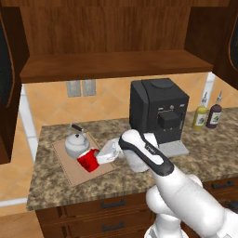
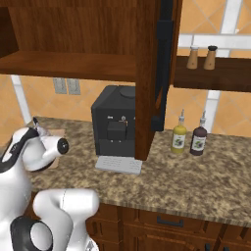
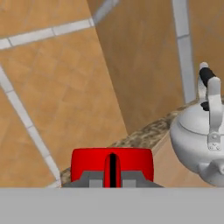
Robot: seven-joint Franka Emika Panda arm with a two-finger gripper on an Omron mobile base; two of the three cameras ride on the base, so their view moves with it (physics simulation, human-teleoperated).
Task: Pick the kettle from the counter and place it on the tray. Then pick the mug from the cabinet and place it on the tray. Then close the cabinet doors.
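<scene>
Gripper (image 1: 100,157), two-fingered, on white arm: clenching the small bright red mug (image 1: 88,161) over the flat light-brown wooden tray (image 1: 69,174), just beside the squat silver kettle (image 1: 76,143). Advisable: lowering it level, keeping clear of that kettle before letting go.

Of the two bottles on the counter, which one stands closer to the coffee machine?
The yellow bottle. It stands next to the coffee machine, while the dark bottle is on its far side, further from the machine. Both are upright.
</scene>
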